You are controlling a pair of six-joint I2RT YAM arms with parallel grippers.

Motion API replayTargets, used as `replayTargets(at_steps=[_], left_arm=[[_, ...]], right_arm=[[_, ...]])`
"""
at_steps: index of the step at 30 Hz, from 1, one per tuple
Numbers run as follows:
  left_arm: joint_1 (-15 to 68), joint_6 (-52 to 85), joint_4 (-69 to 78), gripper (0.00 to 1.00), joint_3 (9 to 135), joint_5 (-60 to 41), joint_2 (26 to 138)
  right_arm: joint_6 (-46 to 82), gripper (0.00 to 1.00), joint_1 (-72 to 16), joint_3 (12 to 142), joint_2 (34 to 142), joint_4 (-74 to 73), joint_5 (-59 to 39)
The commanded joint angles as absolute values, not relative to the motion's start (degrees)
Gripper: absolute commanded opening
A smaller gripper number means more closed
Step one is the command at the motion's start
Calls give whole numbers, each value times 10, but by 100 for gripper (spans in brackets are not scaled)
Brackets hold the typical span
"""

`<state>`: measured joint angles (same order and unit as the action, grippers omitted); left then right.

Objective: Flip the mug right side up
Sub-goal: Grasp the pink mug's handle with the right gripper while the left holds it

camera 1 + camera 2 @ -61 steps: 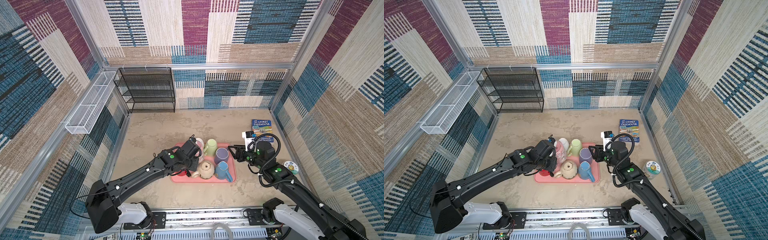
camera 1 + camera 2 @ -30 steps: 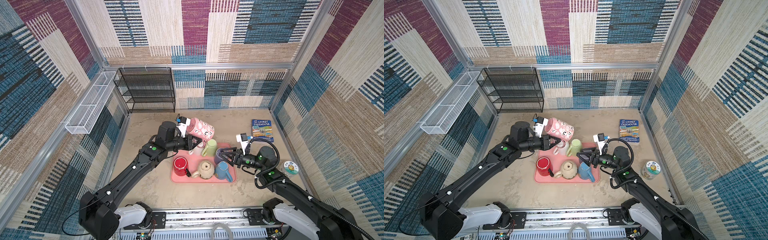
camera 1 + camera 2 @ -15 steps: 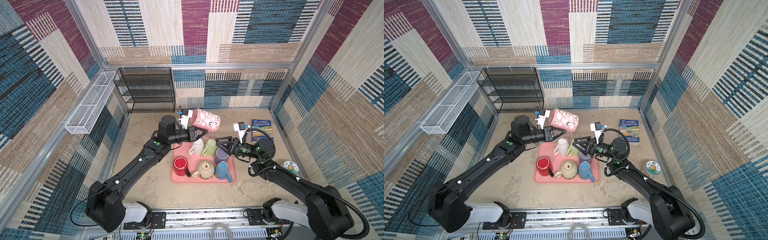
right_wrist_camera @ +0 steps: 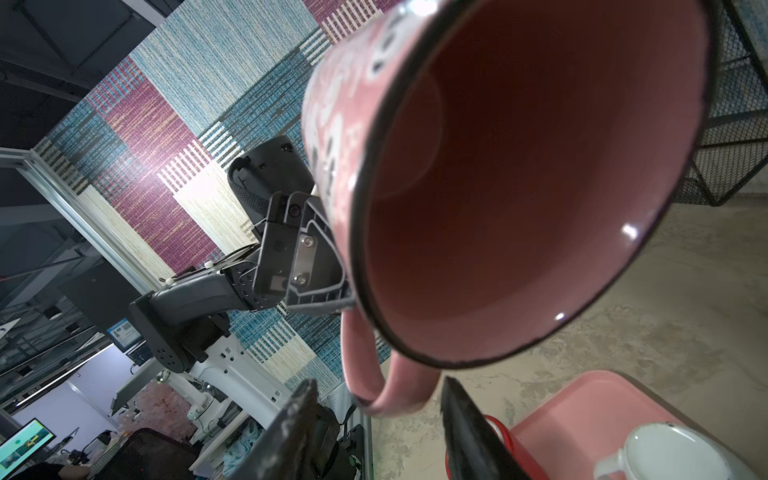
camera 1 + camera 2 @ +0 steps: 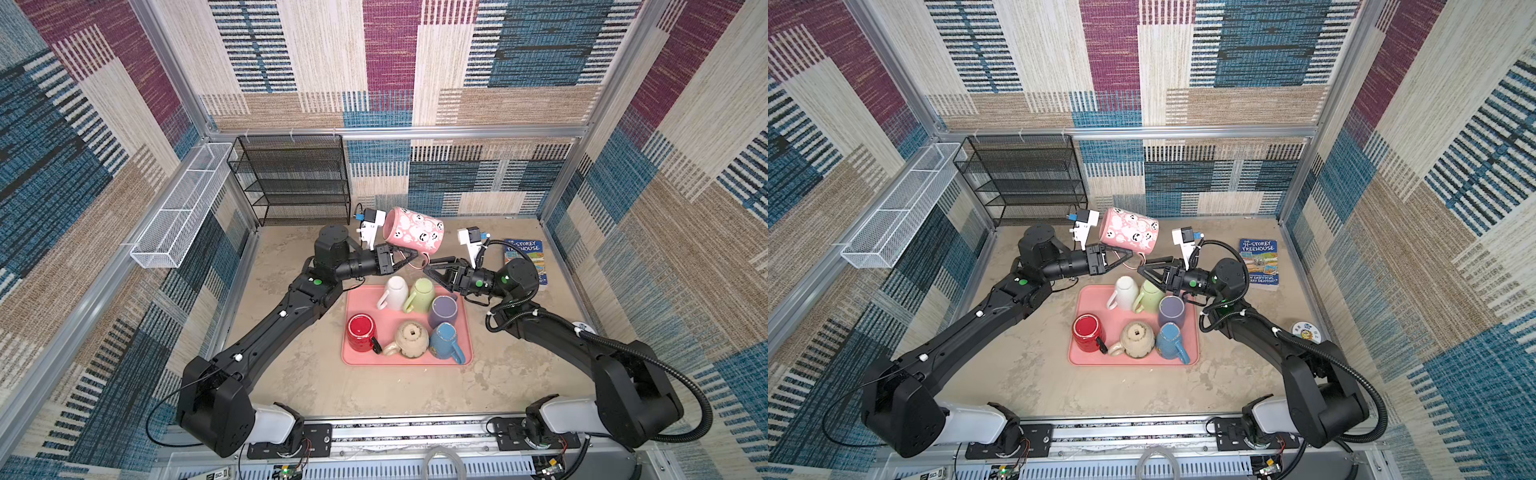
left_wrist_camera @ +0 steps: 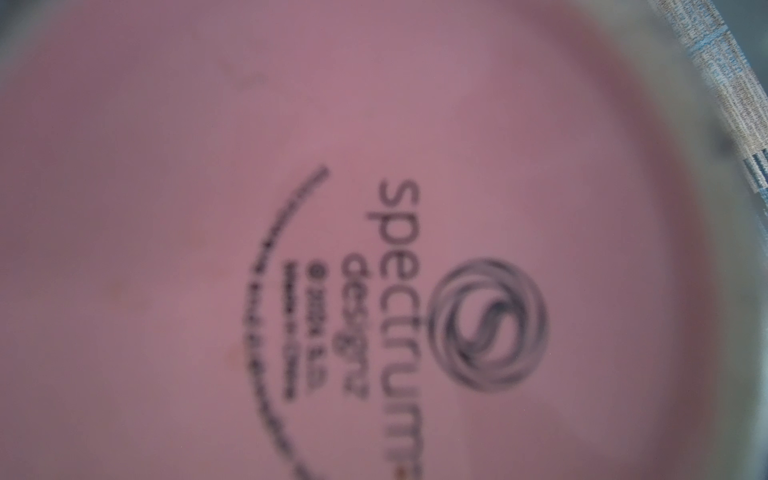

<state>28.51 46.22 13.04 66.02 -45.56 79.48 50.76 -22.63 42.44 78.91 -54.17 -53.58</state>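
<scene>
**Pink mug [image 5: 413, 232] held aloft on its side, at 12 o'clock from the tray [image 5: 354, 300]**

In both top views the mug [image 5: 1128, 235] is seen tipped nearly level. Its base is turned to about 9 o'clock, and its open mouth to about 3 o'clock and slightly downward. Its wall is printed all round with white faces with black eyes, and the lip is edged in a dark line. The looped handle [image 5: 424, 259] hangs at 6 o'clock beneath the body, and the mug is pinched on that side by the left gripper [image 5: 409, 257]. A plain pink inside is shown in the right wrist view [image 4: 519, 187]. A blurred maker's mark reading "spectrum" is seen on the underside in the left wrist view [image 6: 374, 208]. The mug is carried clear of the tray.
</scene>
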Motion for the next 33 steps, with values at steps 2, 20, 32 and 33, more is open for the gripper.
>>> replayTargets(at_steps=[2,20,32,33], left_arm=[[285,463,231,0,663,-479,795],[285,497,341,0,628,-494,820],[284,523,423,0,593,-497,837],[284,524,426,0,591,-497,838]], right_arm=[[526,52,-228,441,806,-570,-541],[608,40,-227,488,870,-681,-534],[657,33,-227,507,913,-752,-527],[657,31,-227,508,914,-753,-526]])
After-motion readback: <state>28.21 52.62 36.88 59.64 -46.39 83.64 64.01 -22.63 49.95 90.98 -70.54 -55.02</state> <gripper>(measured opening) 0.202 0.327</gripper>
